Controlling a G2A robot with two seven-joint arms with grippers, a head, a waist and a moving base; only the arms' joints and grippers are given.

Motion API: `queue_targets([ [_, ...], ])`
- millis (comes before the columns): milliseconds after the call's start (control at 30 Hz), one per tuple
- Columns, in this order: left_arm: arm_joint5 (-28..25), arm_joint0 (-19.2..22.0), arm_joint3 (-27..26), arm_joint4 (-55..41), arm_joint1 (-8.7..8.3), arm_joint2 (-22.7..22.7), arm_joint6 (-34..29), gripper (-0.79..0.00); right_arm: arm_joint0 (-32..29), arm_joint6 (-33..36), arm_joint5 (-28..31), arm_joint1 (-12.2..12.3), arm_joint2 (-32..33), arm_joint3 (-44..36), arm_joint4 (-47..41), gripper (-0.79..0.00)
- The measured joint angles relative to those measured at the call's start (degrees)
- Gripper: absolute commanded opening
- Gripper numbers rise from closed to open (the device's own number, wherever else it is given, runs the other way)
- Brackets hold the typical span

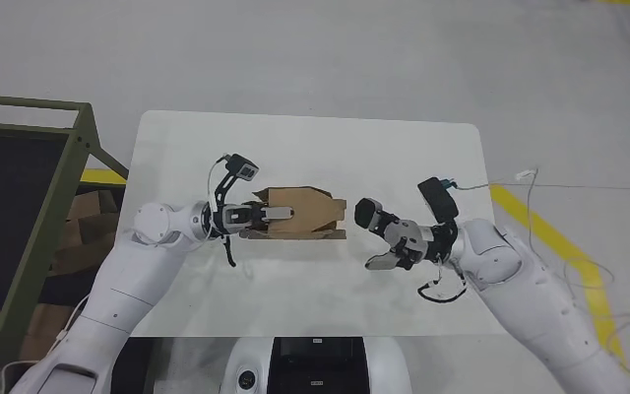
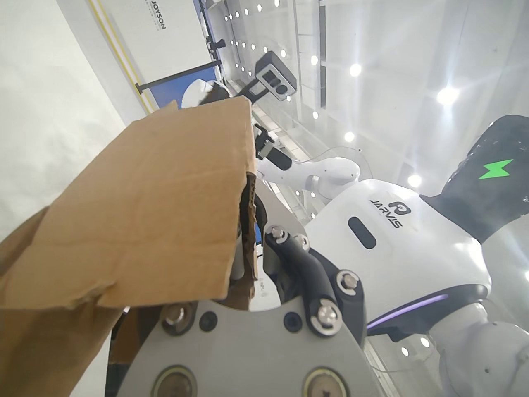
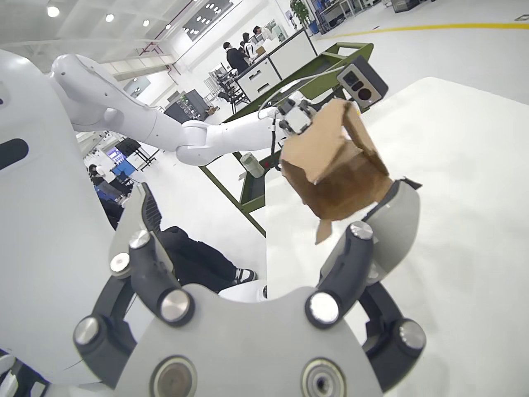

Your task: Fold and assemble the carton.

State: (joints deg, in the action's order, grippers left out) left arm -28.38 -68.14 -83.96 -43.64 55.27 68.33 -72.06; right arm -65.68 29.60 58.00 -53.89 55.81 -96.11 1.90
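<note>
The carton (image 2: 136,216) partly hides the fingers of the left claw (image 1: 280,212).

Matt brown corrugated cardboard carton (image 1: 300,210), rough torn edges, smooth matt white table (image 1: 295,148), olive painted metal frame (image 1: 44,103)

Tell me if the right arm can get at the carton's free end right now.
Probably yes. The right gripper hangs with its fingers apart just off that end of the carton, only bare table between. The left gripper is shut on the opposite end, out of its path.
</note>
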Motion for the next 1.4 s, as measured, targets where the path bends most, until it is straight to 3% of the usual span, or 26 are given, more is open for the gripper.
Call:
queue_targets([
  [267, -6.9, -1.4, -1.3, 2.8, 0.44, 0.5, 3.2, -0.785, -0.2, -2.2, 0.0, -0.3, 0.2, -1.6, 1.1, 0.000],
  [533, -7.8, -2.2, -2.0, 3.2, 0.61, 0.6, 4.0, -0.785, 3.6, 0.5, 0.0, -1.1, -2.7, 2.1, -2.9, 0.000],
  [1033, -9.4, -2.2, -1.1, 6.6, 1.06, 0.2, 5.7, -0.785, 6.1, 4.4, 0.0, -2.1, -4.7, -1.7, -9.2, 0.000],
  [1267, -9.6, -2.0, -1.2, 7.8, 1.37, -0.4, 6.7, -0.785, 7.5, 7.4, -0.2, -2.7, -5.6, -2.8, -4.3, 0.000],
  [1400, -9.6, -1.8, -1.2, 7.9, 1.52, -0.7, 6.8, -0.785, 8.9, 7.1, -3.2, -3.5, -7.1, -3.9, -0.1, 0.000],
])
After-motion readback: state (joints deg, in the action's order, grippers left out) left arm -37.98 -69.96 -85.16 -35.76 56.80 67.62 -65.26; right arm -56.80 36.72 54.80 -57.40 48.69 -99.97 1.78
